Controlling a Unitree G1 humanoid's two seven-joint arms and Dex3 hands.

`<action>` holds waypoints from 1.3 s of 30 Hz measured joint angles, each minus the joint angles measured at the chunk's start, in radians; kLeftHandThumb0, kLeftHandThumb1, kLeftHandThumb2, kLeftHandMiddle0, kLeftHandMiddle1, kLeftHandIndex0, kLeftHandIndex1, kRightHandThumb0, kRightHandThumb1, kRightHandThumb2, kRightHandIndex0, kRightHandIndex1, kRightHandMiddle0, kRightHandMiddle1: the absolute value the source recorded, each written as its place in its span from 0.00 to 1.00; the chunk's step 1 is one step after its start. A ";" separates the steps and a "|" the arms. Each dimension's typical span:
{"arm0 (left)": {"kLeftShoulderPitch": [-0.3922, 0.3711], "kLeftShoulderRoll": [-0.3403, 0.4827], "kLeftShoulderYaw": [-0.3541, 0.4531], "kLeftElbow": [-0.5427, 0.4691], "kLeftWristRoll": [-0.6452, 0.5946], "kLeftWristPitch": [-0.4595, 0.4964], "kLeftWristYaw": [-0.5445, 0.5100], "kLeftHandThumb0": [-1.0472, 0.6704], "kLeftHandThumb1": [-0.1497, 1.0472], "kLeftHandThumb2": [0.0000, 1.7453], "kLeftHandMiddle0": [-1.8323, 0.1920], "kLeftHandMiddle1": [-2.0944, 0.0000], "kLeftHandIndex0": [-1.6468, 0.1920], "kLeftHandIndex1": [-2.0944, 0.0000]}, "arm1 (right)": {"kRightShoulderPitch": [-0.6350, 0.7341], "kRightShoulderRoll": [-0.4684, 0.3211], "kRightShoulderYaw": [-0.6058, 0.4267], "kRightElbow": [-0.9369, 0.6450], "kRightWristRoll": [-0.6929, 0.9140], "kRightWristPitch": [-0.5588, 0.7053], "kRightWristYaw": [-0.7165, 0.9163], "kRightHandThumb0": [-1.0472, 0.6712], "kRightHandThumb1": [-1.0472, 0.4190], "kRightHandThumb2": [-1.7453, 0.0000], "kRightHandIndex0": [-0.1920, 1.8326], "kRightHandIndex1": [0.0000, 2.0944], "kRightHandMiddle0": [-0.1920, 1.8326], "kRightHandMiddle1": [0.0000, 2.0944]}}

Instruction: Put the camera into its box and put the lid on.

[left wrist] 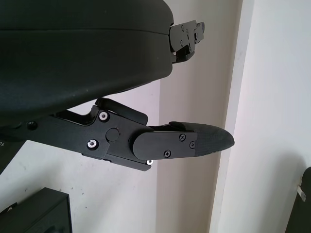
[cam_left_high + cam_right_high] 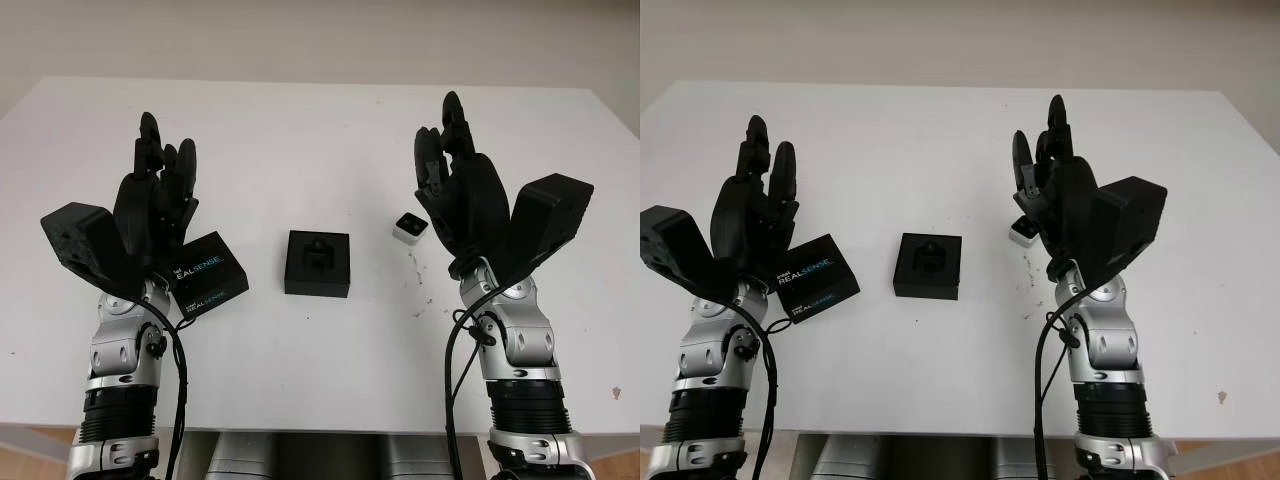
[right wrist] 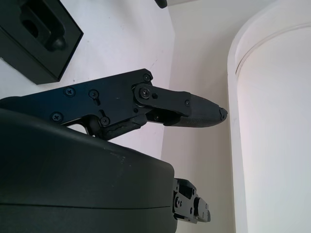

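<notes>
Camera (image 2: 410, 228) outside open, unfilled box (image 2: 318, 263)

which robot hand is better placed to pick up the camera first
The right robot hand. The small white camera lies on the table just beside it, while the left robot hand, also open, is raised to the left of the black box, over the lid.

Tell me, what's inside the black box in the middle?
The box holds only its black moulded insert, with an empty hollow. The camera sits outside on the table. The hollow's bottom is too dark to see.
</notes>
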 measured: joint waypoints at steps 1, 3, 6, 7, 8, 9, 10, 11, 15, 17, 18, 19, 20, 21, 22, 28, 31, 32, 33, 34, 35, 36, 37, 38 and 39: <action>0.000 0.000 0.001 0.000 0.000 0.000 0.000 0.24 1.00 0.22 1.00 1.00 1.00 1.00 | 0.000 0.000 0.000 0.000 0.000 0.000 0.000 0.27 0.00 0.69 0.00 0.00 0.00 0.00; 0.000 0.000 0.001 0.000 0.000 0.000 0.003 0.24 1.00 0.22 1.00 1.00 1.00 1.00 | 0.000 0.000 0.000 0.000 0.003 0.000 0.000 0.27 0.00 0.69 0.00 0.00 0.00 0.00; 0.000 -0.001 0.001 0.000 0.000 0.002 0.008 0.24 1.00 0.21 1.00 1.00 1.00 1.00 | 0.000 0.000 0.000 0.001 0.004 0.000 0.004 0.27 0.00 0.69 0.00 0.00 0.00 0.00; 0.000 -0.001 0.001 0.000 0.000 0.003 0.009 0.24 1.00 0.21 1.00 1.00 1.00 1.00 | 0.000 0.000 0.000 0.002 0.004 0.000 0.005 0.27 0.00 0.69 0.00 0.00 0.00 0.00; 0.000 -0.002 0.001 0.000 -0.001 0.003 0.009 0.24 1.00 0.21 1.00 1.00 1.00 1.00 | 0.000 0.000 -0.001 0.004 0.005 0.001 0.008 0.27 0.00 0.69 0.00 0.00 0.00 0.00; 0.000 -0.003 0.000 0.000 -0.001 0.003 0.009 0.24 1.00 0.21 1.00 1.00 1.00 1.00 | 0.000 -0.001 -0.003 0.006 0.007 0.002 0.011 0.28 0.00 0.69 0.00 0.00 0.00 0.00; 0.000 -0.003 0.000 0.000 -0.001 0.003 0.009 0.24 1.00 0.21 1.00 1.00 1.00 1.00 | 0.000 -0.002 -0.004 0.007 0.009 0.001 0.016 0.28 0.00 0.69 0.00 0.00 0.00 0.00; 0.000 -0.003 0.000 0.001 0.000 0.002 0.009 0.24 1.00 0.22 1.00 1.00 1.00 1.00 | -0.001 -0.004 -0.007 0.009 0.013 0.001 0.021 0.28 0.00 0.70 0.00 0.00 0.00 0.00; 0.000 -0.003 -0.002 0.001 0.002 0.001 0.016 0.23 1.00 0.22 1.00 1.00 1.00 1.00 | -0.015 -0.055 -0.019 0.026 0.010 0.003 0.050 0.29 0.00 0.74 0.00 0.00 0.01 0.01; 0.000 -0.003 -0.002 0.001 0.002 0.000 0.018 0.23 1.00 0.22 1.00 0.99 1.00 1.00 | -0.043 -0.099 -0.030 0.037 0.001 0.013 0.063 0.30 0.00 0.78 0.04 0.02 0.04 0.02; 0.000 -0.003 -0.002 0.001 0.002 0.000 0.018 0.23 1.00 0.23 1.00 0.99 1.00 1.00 | -0.064 -0.125 -0.032 0.047 -0.006 0.015 0.072 0.29 0.00 0.80 0.05 0.03 0.05 0.03; 0.000 -0.003 -0.001 0.001 0.002 0.000 0.018 0.23 1.00 0.23 1.00 0.99 1.00 1.00 | -0.085 -0.151 -0.034 0.056 -0.014 0.016 0.079 0.29 0.00 0.81 0.06 0.03 0.06 0.03; 0.000 -0.003 -0.001 0.001 0.002 0.000 0.018 0.23 1.00 0.23 1.00 0.99 1.00 1.00 | -0.109 -0.176 -0.034 0.069 -0.028 0.017 0.086 0.31 0.00 0.85 0.10 0.05 0.10 0.06; 0.000 -0.003 -0.001 0.001 0.002 0.000 0.018 0.23 1.00 0.23 1.00 0.99 1.00 1.00 | -0.135 -0.205 -0.034 0.090 -0.044 0.020 0.094 0.32 0.00 0.88 0.13 0.07 0.13 0.08; 0.000 -0.003 -0.002 0.000 0.002 0.000 0.017 0.23 1.00 0.22 1.00 0.99 1.00 1.00 | -0.160 -0.231 -0.033 0.114 -0.056 0.023 0.104 0.31 0.00 0.92 0.16 0.08 0.14 0.13; 0.001 0.003 -0.002 0.000 0.007 -0.003 0.013 0.23 1.00 0.23 1.00 0.98 1.00 1.00 | -0.281 -0.364 0.001 0.312 -0.133 -0.033 0.218 0.34 0.09 0.97 0.21 0.11 0.06 0.40; 0.001 0.004 -0.001 0.000 0.007 -0.007 0.009 0.24 1.00 0.23 1.00 0.98 1.00 0.99 | -0.339 -0.423 0.056 0.454 -0.215 -0.154 0.267 0.39 0.11 0.97 0.22 0.12 0.05 0.45; 0.001 0.004 -0.001 0.000 0.007 -0.008 0.007 0.24 1.00 0.23 1.00 0.98 1.00 0.99 | -0.356 -0.448 0.087 0.500 -0.262 -0.211 0.273 0.38 0.12 0.97 0.23 0.12 0.05 0.45; 0.001 0.006 -0.001 0.000 0.009 -0.009 0.006 0.23 1.00 0.23 1.00 0.98 1.00 0.99 | -0.375 -0.476 0.125 0.548 -0.324 -0.275 0.270 0.36 0.13 0.97 0.25 0.13 0.10 0.40; 0.001 0.008 -0.002 0.000 0.010 -0.009 0.005 0.23 1.00 0.23 1.00 0.98 1.00 0.99 | -0.392 -0.503 0.161 0.587 -0.385 -0.326 0.258 0.36 0.14 0.97 0.26 0.12 0.14 0.33; 0.001 0.012 -0.001 0.000 0.011 -0.010 0.004 0.23 1.00 0.23 1.00 0.98 1.00 0.99 | -0.408 -0.530 0.197 0.624 -0.448 -0.378 0.238 0.35 0.15 0.97 0.27 0.12 0.18 0.28; 0.001 0.017 -0.001 0.000 0.012 -0.010 0.004 0.23 1.00 0.23 0.99 0.98 0.99 0.98 | -0.426 -0.553 0.228 0.664 -0.502 -0.424 0.218 0.34 0.16 0.97 0.28 0.12 0.19 0.26; 0.001 0.020 -0.001 0.000 0.013 -0.011 0.004 0.23 1.00 0.23 0.99 0.97 0.99 0.98 | -0.445 -0.571 0.256 0.704 -0.550 -0.463 0.199 0.34 0.16 0.97 0.28 0.11 0.19 0.25; 0.001 0.023 0.000 0.000 0.013 -0.012 0.004 0.23 1.00 0.23 0.99 0.98 0.99 0.98 | -0.463 -0.586 0.280 0.735 -0.588 -0.490 0.187 0.34 0.16 0.97 0.27 0.11 0.19 0.23; 0.001 0.023 0.000 0.000 0.013 -0.012 0.004 0.23 1.00 0.22 1.00 0.98 0.99 0.98 | -0.482 -0.597 0.301 0.764 -0.618 -0.507 0.183 0.37 0.16 0.97 0.27 0.10 0.20 0.20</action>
